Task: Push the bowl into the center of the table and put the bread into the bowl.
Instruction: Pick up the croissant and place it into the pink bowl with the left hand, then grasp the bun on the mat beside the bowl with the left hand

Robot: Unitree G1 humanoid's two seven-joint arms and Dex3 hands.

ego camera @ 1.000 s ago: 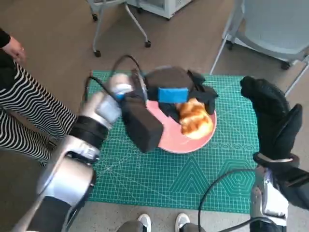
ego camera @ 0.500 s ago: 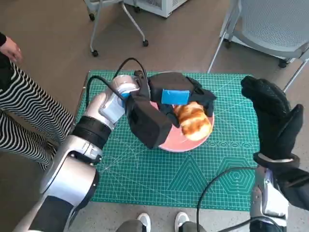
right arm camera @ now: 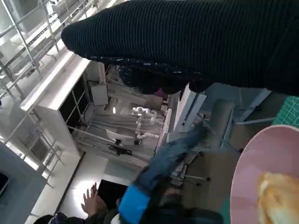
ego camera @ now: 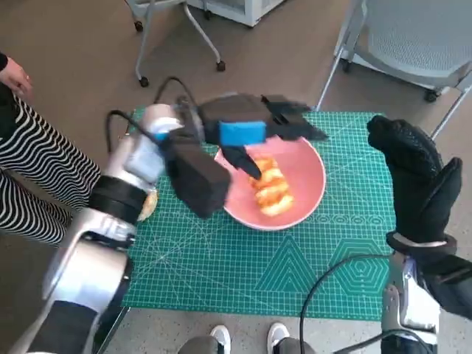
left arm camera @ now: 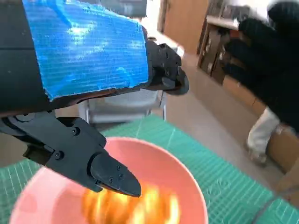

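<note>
Bread [ego camera: 270, 187] lying inside the pink bowl [ego camera: 306, 166] — bowl sitting near mid-surface on the green mat [ego camera: 295, 269]. Left hand [ego camera: 247, 131] hovering over the bowl's far rim, fingers spread, gripping nothing. Right hand [ego camera: 413, 181] raised beside the bowl — fingers loosely apart, empty.

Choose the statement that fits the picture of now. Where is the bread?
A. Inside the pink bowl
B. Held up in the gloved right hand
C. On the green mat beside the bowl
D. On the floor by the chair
A. The bread lies inside the pink bowl; the left hand is above it with nothing in its fingers, and the right hand is raised off to the side.
</note>
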